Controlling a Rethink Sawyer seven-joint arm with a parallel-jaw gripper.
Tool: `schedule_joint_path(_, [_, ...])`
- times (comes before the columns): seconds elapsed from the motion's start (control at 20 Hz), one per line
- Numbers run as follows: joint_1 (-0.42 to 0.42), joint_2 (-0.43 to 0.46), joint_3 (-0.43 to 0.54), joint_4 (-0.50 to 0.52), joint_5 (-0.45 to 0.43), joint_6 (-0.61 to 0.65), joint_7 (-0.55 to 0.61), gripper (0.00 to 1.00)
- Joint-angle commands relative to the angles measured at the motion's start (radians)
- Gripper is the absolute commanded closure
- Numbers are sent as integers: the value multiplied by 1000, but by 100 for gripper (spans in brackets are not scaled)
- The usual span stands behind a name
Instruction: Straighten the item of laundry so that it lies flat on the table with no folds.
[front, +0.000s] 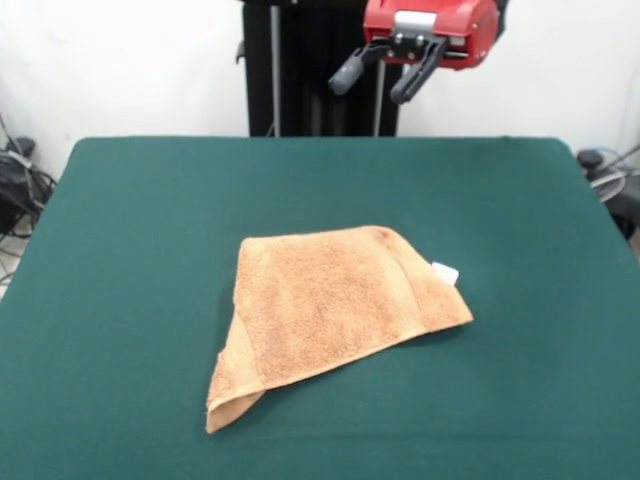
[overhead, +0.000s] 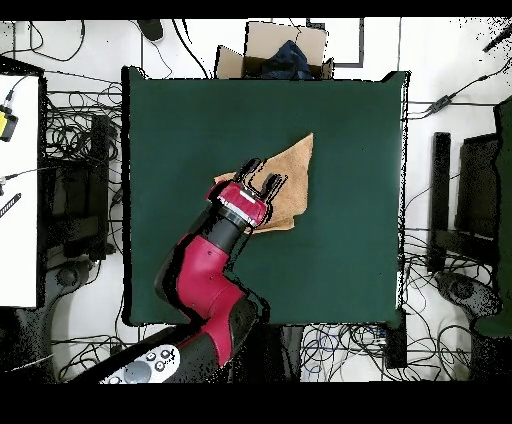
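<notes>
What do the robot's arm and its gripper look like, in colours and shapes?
The arm is glossy red with rounded, bulky links and black sections near its base. The gripper has a grey plate on a red head and two dark fingers with rounded tips.

One towel (front: 335, 305), one table (front: 120, 260), one hand (front: 385, 75), one cardboard box (overhead: 272, 50).

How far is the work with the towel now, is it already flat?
Not flat yet. The towel lies on the green table still folded over itself, with a doubled corner at its near end. The hand hangs open above the table, holding nothing. Nothing looks finished; grasping an edge and unfolding remain.
</notes>
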Motion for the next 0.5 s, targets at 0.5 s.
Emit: schedule_joint_path(0.5, [25, 63, -88, -202, -136, 368, -108, 0])
